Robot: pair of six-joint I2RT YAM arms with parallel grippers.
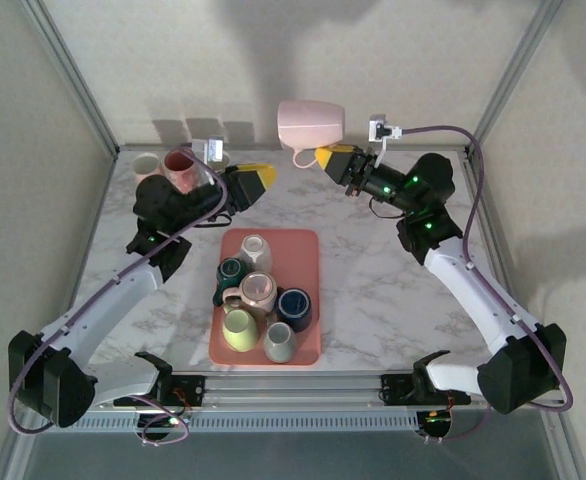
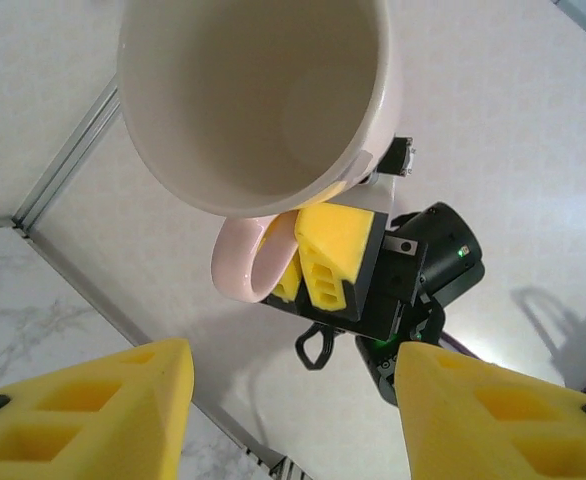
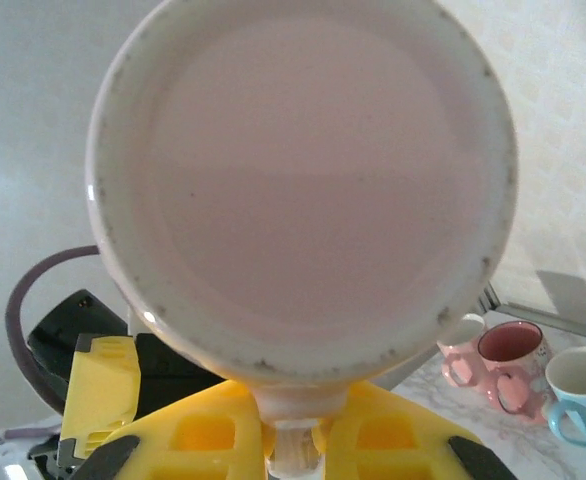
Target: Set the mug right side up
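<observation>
pink mug held aloft by its handle, left tool standing wide

the pink mug (image 1: 311, 122) is up in the air, off the marble table (image 1: 373, 290), at about 12 o'clock from the tray (image 1: 303, 245) and over the far edge of the tabletop. it is carried tipped rather than upright. the left wrist camera looks from below straight into its pale, empty mouth, and the right wrist camera faces its round, speckled foot ring.

the right gripper (image 1: 325, 158) reaches in from 4 o'clock, and its yellow pads are pinched on the mug's handle (image 2: 238, 265). the loop sticks out at the lower side of the body, at 6 o'clock on the mug in the overhead view.

the left gripper (image 1: 263, 177) sits at 11 o'clock from the tray, just below and to the 8 o'clock side of the mug, apart from it. its yellow fingers (image 2: 93, 410) are spread well apart with nothing between them, pointing up toward the mug's mouth.

on the tray, at the middle of the table, stands a huddle of spare mugs (image 1: 258, 292) in cream, teal, pink, navy, yellow-green and grey, some on their sides or upside down. at 10 o'clock on the table, by the back left corner, the corner mugs (image 1: 180, 170) stand upright close together. one of them is pink with a red inside, and another is light blue.
</observation>
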